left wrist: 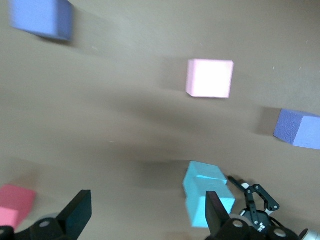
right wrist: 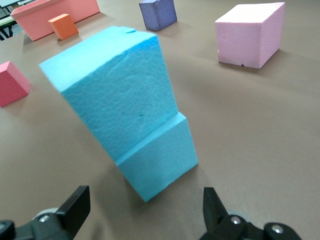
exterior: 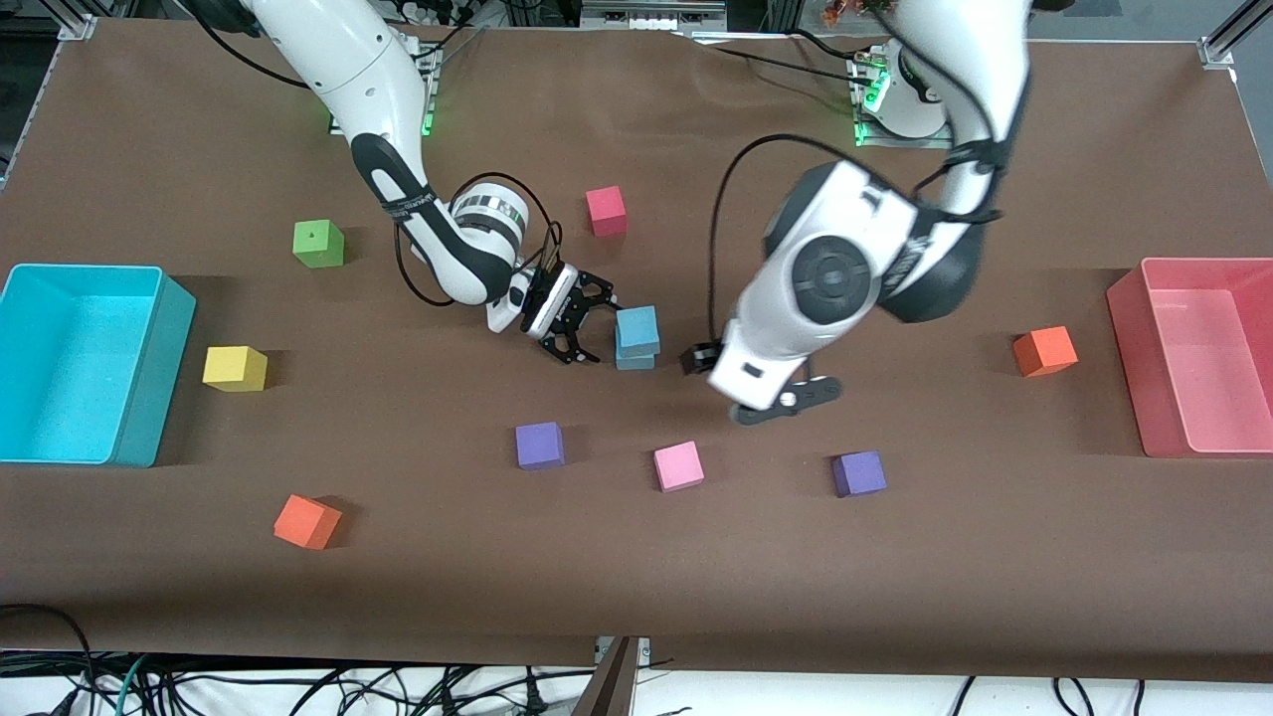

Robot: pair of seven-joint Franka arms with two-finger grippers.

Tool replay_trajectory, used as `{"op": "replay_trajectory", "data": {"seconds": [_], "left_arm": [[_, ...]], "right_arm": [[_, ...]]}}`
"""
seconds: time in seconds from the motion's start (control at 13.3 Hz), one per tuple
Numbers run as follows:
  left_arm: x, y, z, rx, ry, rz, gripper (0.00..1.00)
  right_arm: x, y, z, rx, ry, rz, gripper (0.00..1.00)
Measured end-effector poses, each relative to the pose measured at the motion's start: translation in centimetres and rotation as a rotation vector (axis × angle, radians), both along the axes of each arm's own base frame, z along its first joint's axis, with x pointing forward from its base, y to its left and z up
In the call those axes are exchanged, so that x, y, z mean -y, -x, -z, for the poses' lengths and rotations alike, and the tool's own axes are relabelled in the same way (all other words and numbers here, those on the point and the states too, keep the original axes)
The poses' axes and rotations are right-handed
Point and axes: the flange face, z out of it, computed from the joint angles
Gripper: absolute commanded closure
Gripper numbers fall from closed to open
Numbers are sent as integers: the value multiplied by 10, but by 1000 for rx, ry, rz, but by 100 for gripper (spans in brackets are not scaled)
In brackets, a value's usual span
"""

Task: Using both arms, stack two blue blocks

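Observation:
The two blue blocks stand stacked mid-table, the upper block (exterior: pixel 637 326) slightly askew on the lower block (exterior: pixel 635 361). My right gripper (exterior: pixel 594 328) is open and empty right beside the stack, toward the right arm's end. In the right wrist view the upper block (right wrist: pixel 112 85) and lower block (right wrist: pixel 160 157) stand just ahead of the open right gripper (right wrist: pixel 145 212), untouched. My left gripper (exterior: pixel 708 360) is open and empty over the table, beside the stack toward the left arm's end. In the left wrist view the stack (left wrist: pixel 200 187) sits by one finger (left wrist: pixel 216 212).
Near the stack are a pink cube (exterior: pixel 678 465), two purple cubes (exterior: pixel 540 445) (exterior: pixel 858 473) and a red cube (exterior: pixel 606 211). Green (exterior: pixel 318 244), yellow (exterior: pixel 235 368) and orange cubes (exterior: pixel 306 522) (exterior: pixel 1044 350) lie farther out. A turquoise bin (exterior: pixel 149 368) and a pink bin (exterior: pixel 1129 338) stand at the table's ends.

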Motion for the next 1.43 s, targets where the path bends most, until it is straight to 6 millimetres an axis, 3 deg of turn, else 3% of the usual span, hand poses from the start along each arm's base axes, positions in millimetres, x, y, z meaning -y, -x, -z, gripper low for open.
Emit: {"op": "replay_trajectory", "data": {"seconds": [0.45,0.83,1.13,1.43], "left_arm": [[-128,45,-112,-14,3,137,0],[-217,63,-154,33,-57,298,0],[-248,76,-174,53,-121,389,0],[-267,78,-175,53,-121,406,0]], "right_arm": [[25,31,-35,-96,-10,64,0],[36,34,-65,-280,-113,205,0],[35,19,-110,-516,-261,260,0],[63,-10,-142,-749,-293,221,0]]}}
